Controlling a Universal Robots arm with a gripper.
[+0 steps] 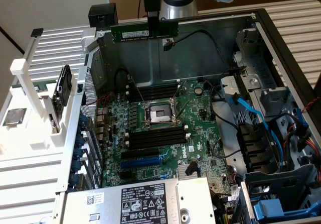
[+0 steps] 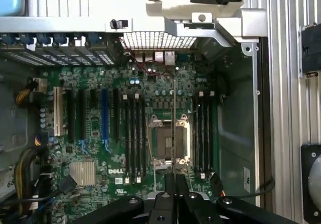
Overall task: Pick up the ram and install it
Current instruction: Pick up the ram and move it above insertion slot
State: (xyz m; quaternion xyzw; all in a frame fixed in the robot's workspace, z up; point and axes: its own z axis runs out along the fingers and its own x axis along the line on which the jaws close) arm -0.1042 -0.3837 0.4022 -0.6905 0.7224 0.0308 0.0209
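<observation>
Wrist view — pincer (image 2: 173, 183) grips ram (image 2: 173, 133); motherboard (image 2: 116, 159) reads DELL.

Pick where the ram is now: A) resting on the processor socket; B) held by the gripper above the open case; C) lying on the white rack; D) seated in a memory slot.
B: the gripper clamps the ram, holding it level above the motherboard.

exterior: high oblique over case (image 1: 140, 63) | wrist: straight down (both share motherboard (image 2: 115, 158))
</observation>
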